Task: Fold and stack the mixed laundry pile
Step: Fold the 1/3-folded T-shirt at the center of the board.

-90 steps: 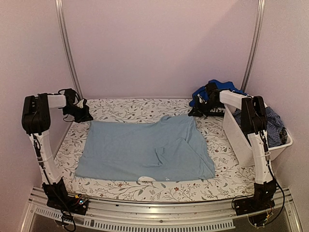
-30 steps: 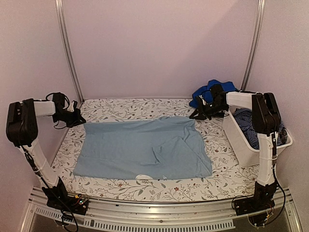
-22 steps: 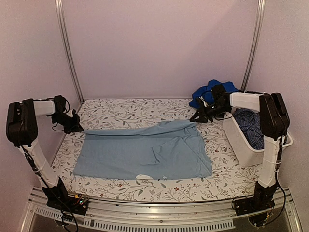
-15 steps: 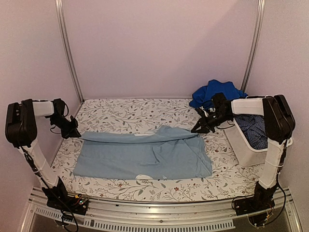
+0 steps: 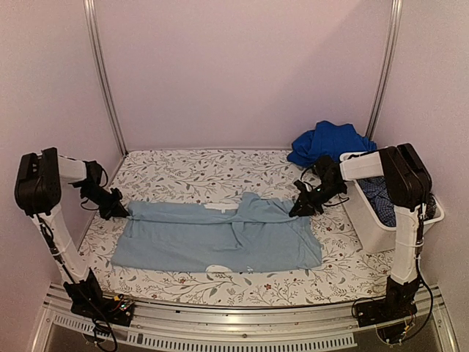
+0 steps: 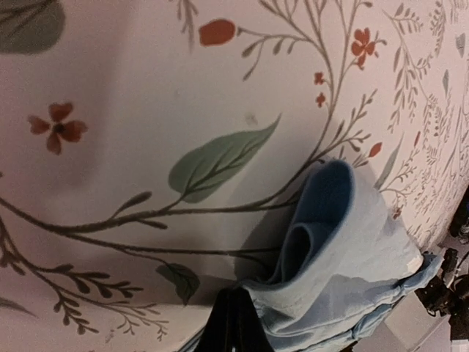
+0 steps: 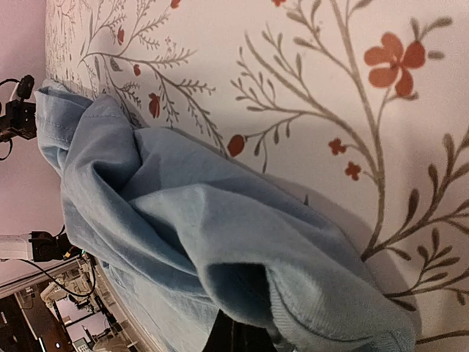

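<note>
top view high from near side, looking down; wrist views close, all sharing pale blue garment.

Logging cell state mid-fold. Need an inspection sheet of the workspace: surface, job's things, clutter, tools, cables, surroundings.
Surface: flower-print table cover, lying flat.
Job's things: pale blue garment spread at centre, far edge bunched; royal blue garment heaped at far right; checked garment in the tub.
Clutter: white tub at the right edge.
Grippers: left tool shut on the pale blue garment's far left corner; right tool shut on its far right corner.
Cables: loose wires at the arm bases.
Surroundings: plain walls, metal posts.
</note>
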`<state>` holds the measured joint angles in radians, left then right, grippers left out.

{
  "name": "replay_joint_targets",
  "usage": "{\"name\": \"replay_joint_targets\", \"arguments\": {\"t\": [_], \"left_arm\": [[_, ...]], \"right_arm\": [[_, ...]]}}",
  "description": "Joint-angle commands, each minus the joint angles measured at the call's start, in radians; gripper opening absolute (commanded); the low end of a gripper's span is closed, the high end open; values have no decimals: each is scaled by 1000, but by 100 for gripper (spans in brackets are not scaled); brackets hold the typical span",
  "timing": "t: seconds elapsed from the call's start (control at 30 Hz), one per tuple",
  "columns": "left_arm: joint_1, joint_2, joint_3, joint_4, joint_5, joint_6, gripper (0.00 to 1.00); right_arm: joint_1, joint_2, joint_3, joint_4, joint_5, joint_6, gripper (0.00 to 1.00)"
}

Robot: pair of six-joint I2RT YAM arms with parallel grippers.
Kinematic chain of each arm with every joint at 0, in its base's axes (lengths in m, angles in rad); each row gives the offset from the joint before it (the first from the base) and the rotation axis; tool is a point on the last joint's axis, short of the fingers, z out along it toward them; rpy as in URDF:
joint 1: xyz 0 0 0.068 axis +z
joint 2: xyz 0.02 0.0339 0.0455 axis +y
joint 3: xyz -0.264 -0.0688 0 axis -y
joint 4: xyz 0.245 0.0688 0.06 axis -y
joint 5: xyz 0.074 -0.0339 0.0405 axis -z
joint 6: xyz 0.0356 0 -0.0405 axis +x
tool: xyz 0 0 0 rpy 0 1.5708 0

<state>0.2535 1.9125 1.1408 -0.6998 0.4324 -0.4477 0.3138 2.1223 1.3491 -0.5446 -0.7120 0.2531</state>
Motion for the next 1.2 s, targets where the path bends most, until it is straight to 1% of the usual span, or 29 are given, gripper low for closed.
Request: {"name": "replay_joint_targets", "arguments": {"t": [0.0, 0.1, 0.2, 0.3, 0.43, 0.53, 0.7, 0.83, 0.97, 1.0, 1.03, 1.1, 1.13, 1.17], "left_arm": [[0, 73, 18, 64, 41, -36, 0], [0, 85, 56, 61, 49, -28, 0], [-2, 82, 101, 39, 32, -3, 0], [-1, 65, 151, 4, 7, 24, 0], [-1, 26, 167, -35, 5, 53, 0], [-1, 3, 143, -57, 8, 80, 0], [-1, -38, 54, -66, -12, 101, 0], [-6, -42, -3, -49, -15, 93, 0], [-14, -35, -24, -43, -25, 87, 0], [-15, -38, -24, -46, -24, 90, 0], [-16, -46, -21, -48, -20, 97, 4], [-16, -86, -10, -40, -15, 111, 18], [-17, -118, 0, -31, -19, 118, 28], [-19, -151, 13, -18, -23, 131, 35]], "right_arm": [[-49, 78, 102, -15, 79, 1, 0], [-59, 114, 191, -63, 78, -23, 0], [-59, 113, 238, -91, 62, -55, 0], [-60, 81, 242, -104, 46, -60, 0], [-58, 4, 206, -112, 39, -64, 0], [-58, -40, 159, -110, 33, -66, 0], [-58, -51, 87, -91, 46, -72, 0], [-59, -31, 56, -69, 63, -66, 0], [-58, 9, 60, -71, 82, -68, 2], [-58, 15, 65, -79, 83, -71, 4], [-59, 17, 73, -94, 81, -80, 10], [-59, 5, 87, -128, 82, -93, 28], [-59, -13, 93, -135, 82, -99, 36], [-58, -45, 101, -141, 81, -107, 43]]}}
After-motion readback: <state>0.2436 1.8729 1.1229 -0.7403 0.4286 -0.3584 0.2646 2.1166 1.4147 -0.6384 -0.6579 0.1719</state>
